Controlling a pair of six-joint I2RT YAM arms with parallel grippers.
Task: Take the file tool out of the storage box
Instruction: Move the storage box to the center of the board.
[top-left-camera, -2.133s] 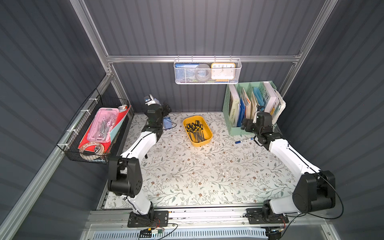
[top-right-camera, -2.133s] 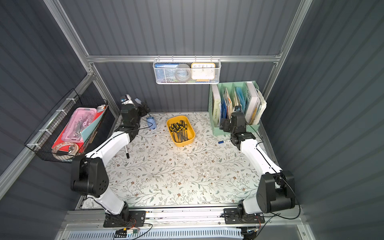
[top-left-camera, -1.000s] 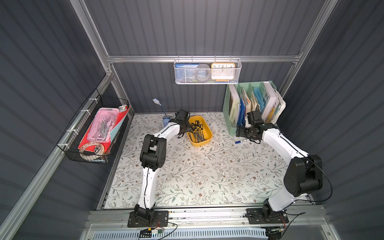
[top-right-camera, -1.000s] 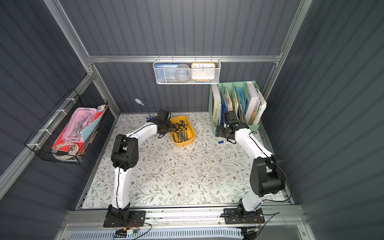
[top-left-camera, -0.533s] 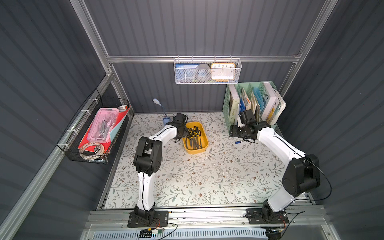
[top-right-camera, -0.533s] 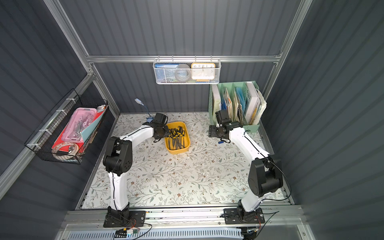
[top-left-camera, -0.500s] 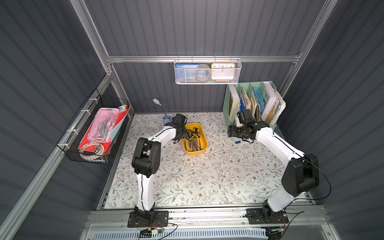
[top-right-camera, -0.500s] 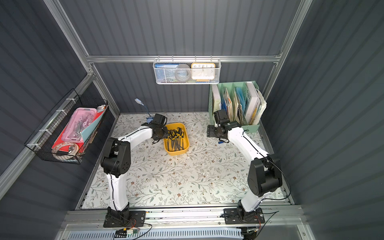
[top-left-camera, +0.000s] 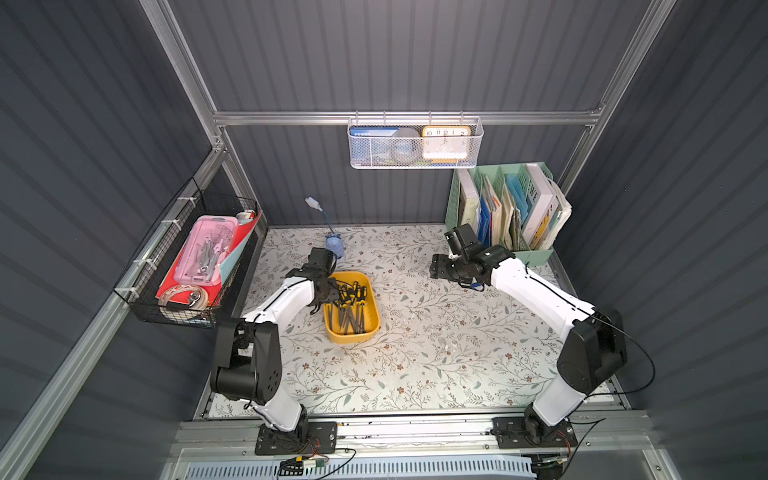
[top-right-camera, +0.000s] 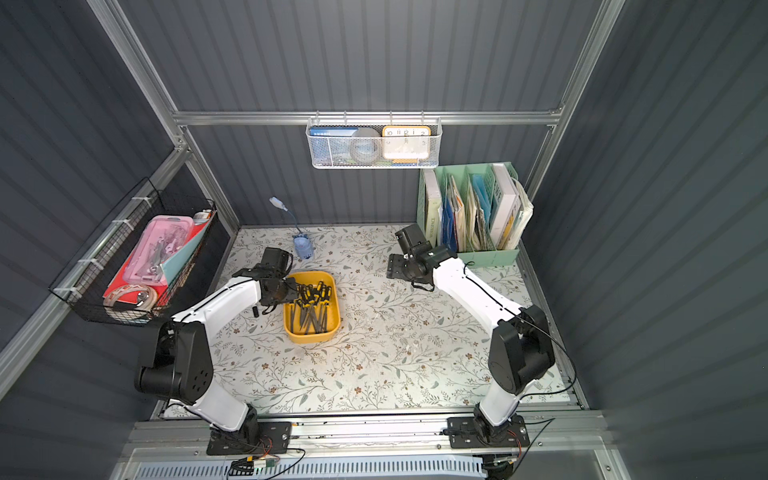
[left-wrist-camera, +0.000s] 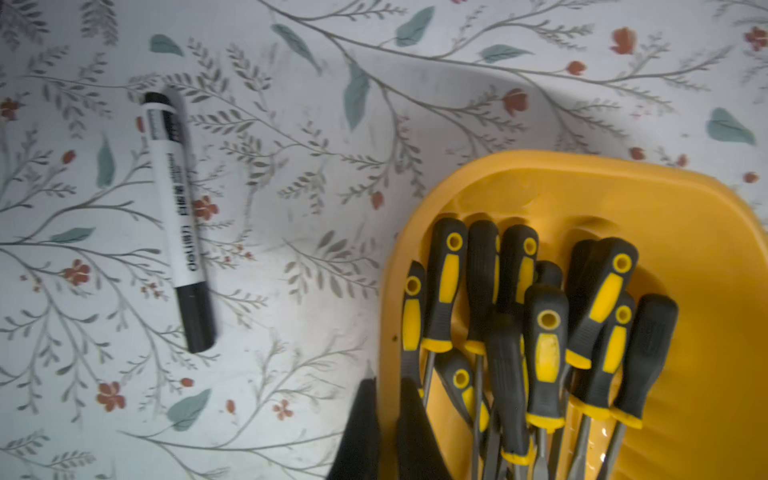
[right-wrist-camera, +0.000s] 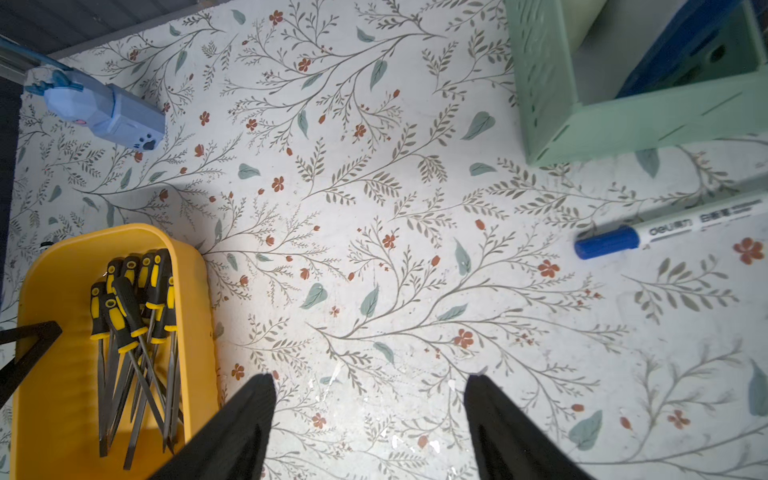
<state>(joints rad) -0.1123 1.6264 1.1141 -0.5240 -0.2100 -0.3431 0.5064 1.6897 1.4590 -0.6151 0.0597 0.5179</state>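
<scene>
Left end effector (left-wrist-camera: 388, 384) astride box (left-wrist-camera: 582, 174) rim

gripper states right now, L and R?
Left gripper: jaws closed on the rim of the storage box.
Right gripper: jaws open, holding nothing.

dark ribbed walls (top-left-camera: 415, 62), floral tabletop (top-left-camera: 415, 357)

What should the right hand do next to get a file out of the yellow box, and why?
Probably swing the right hand over the file handles in the storage box: it hangs open and empty above bare table, while the left hand pinches the box's rim.
</scene>
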